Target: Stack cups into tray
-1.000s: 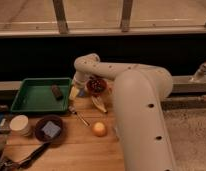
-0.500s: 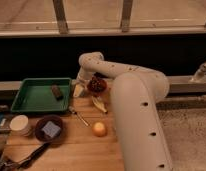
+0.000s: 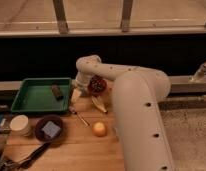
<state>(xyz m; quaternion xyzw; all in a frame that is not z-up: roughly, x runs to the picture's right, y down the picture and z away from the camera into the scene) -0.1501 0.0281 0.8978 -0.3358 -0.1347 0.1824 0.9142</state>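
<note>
The green tray [image 3: 26,102] lies at the left of the wooden table. A small dark object [image 3: 57,91] lies inside it; I cannot tell what it is. A cream-white cup [image 3: 20,125] stands at the table's front left, outside the tray. A blue-grey cup does not show. My gripper [image 3: 75,95] hangs low at the tray's right rim, between the tray and the dark red bowl of fruit [image 3: 97,85]. My white arm reaches in from the lower right and hides much of the table's right side.
A dark brown bowl with a blue-grey block [image 3: 49,129] sits next to the cream cup. An orange [image 3: 99,129], a banana peel [image 3: 99,104] and a thin utensil [image 3: 80,118] lie mid-table. Black utensils [image 3: 21,159] lie at the front left corner.
My arm has shifted slightly, its gripper sinking a little. The gripper stays by the tray's right rim. The objects on the table have not moved.
</note>
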